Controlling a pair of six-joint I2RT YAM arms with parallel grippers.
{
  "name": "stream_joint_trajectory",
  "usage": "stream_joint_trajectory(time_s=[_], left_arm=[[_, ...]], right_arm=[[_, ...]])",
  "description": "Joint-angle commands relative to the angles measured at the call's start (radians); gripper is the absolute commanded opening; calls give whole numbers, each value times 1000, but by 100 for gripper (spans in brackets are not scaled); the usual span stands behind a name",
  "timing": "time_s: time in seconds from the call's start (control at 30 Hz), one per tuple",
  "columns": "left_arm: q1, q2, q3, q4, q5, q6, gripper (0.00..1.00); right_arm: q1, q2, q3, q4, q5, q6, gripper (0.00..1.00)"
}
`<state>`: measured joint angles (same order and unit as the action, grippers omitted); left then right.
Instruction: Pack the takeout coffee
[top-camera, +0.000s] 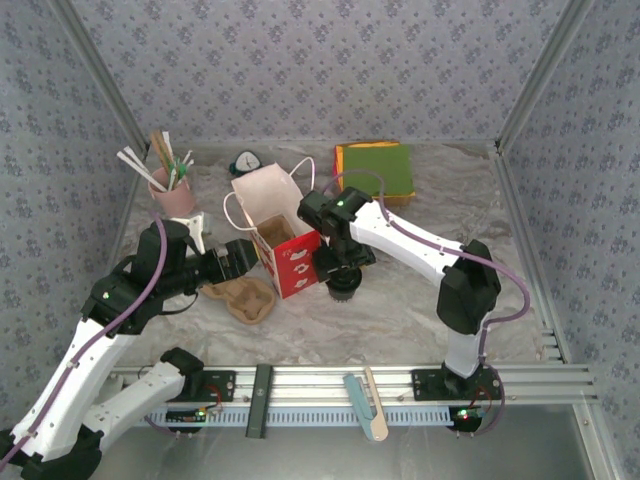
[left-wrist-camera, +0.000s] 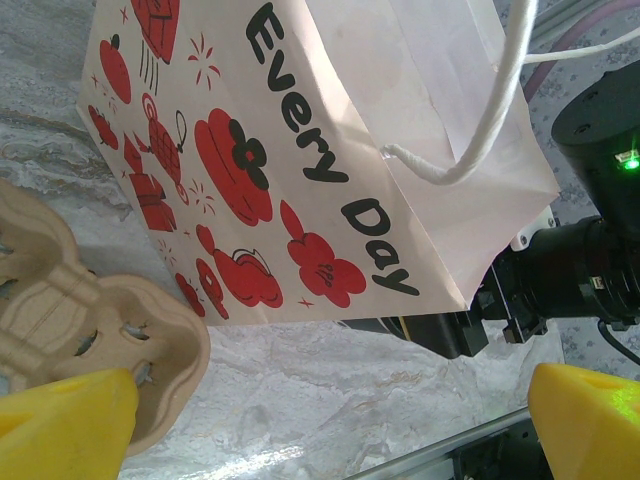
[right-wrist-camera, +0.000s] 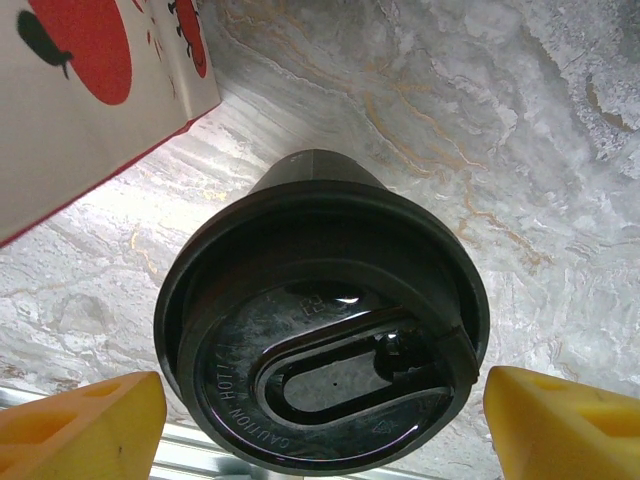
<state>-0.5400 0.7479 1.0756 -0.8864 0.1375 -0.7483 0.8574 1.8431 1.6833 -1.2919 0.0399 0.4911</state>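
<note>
Lidded coffee cup (right-wrist-camera: 318, 170) stands upright on the table (right-wrist-camera: 560, 150), just beside the paper bag (right-wrist-camera: 90, 110), between the right gripper's (right-wrist-camera: 325, 420) wide-spread fingers (right-wrist-camera: 80, 425); contact cannot be determined. Its black lid (right-wrist-camera: 240, 300) is seated. Left gripper (left-wrist-camera: 330, 430) is spread fully and holds nothing, both fingers well above the cardboard carrier. Bag upright; brown cardboard visible inside.

A white paper bag printed with red flowers (top-camera: 270, 200) is stood upright mid-desk, its mouth open and its cord handles loose. A brown moulded cardboard cup carrier (top-camera: 243, 298) is laid just beside it on the marble-patterned desk (top-camera: 420, 310). A pink cup (top-camera: 173, 198) filled with straws and sticks is seen at the back left, and a green and orange flat stack (top-camera: 375, 168) at the back right.
</note>
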Motion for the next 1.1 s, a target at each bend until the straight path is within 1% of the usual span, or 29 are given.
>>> stream_joint_trajectory(time_s=[0.0,0.27,1.07], left_arm=[[-5,-5,-5,10,-12,18,100],[-6,-6,-4,9,-12,20,100],[-5,-6,-7,15,-9,26,100]], right_arm=[[5,15,38,-54,0,16,85],[6,35,56,-71,-10,17,84],[3,72,100,-113,-24,10,84]])
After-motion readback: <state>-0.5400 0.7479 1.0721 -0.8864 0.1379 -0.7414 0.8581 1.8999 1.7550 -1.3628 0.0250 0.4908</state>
